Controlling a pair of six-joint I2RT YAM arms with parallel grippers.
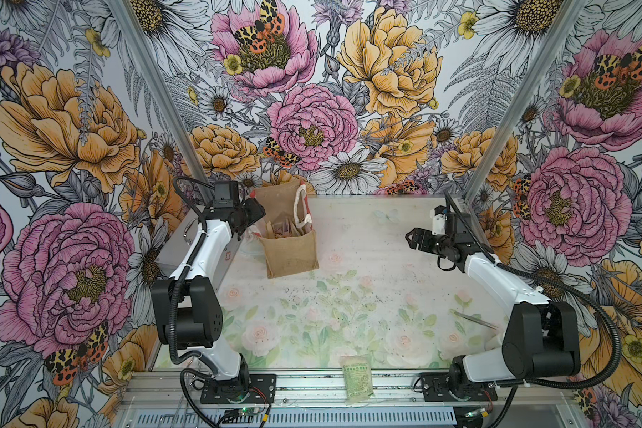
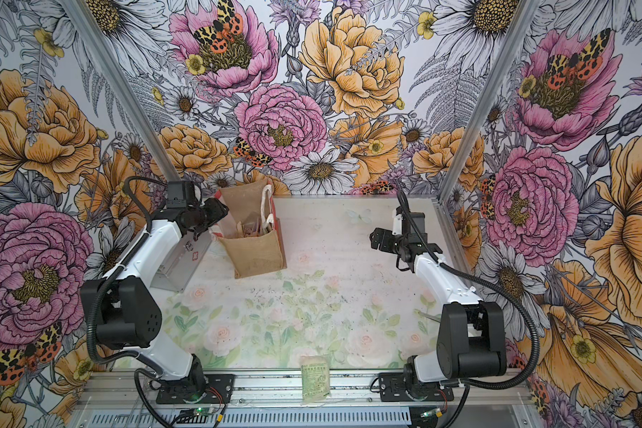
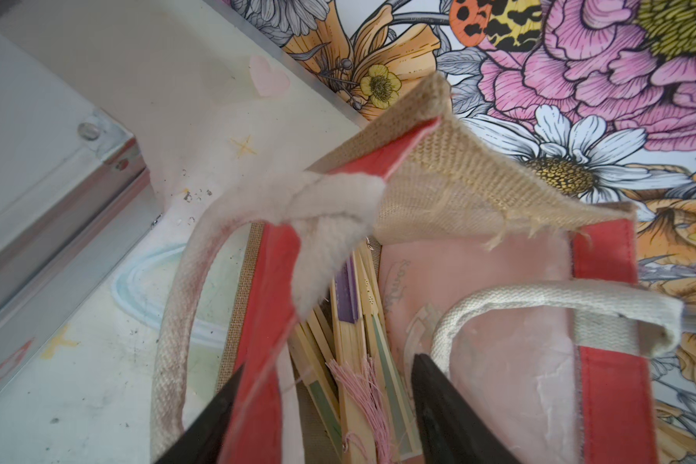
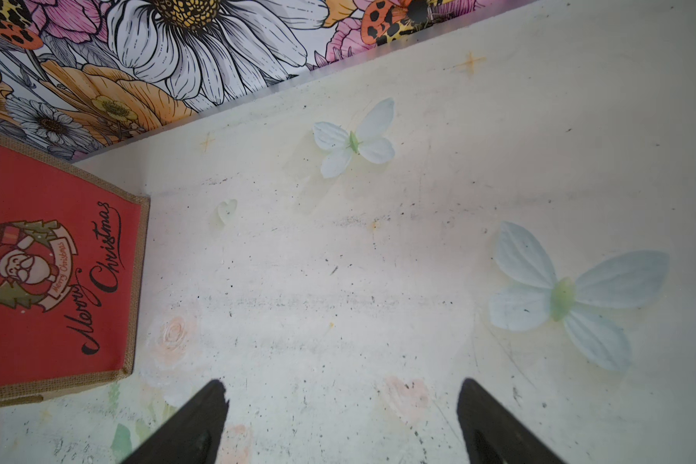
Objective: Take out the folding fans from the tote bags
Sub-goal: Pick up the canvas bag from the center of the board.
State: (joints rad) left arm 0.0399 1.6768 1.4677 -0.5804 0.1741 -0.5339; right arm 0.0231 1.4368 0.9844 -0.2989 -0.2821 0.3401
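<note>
The tote bag (image 1: 290, 259) (image 2: 260, 255), tan burlap with red sides and white rope handles, stands upright at the back left of the table. Several closed folding fans (image 1: 286, 229) (image 3: 354, 321) stand inside it, pale ribs with purple and green cloth and a pink tassel. My left gripper (image 1: 254, 215) (image 3: 329, 361) hangs at the bag's left rim, open; one finger is outside the red side wall (image 3: 258, 361), the other inside the bag. Another slim fan (image 1: 475, 320) lies on the table by the right arm. My right gripper (image 1: 412, 237) (image 4: 340, 387) is open and empty above bare table, right of the bag (image 4: 37, 281).
A grey metal case (image 1: 186, 244) (image 3: 57, 193) lies just left of the bag, under the left arm. A green printed packet (image 1: 357, 378) (image 2: 315, 378) sits at the table's front edge. One rope handle (image 3: 169, 341) droops outside the bag. Flowered walls close in the back and sides.
</note>
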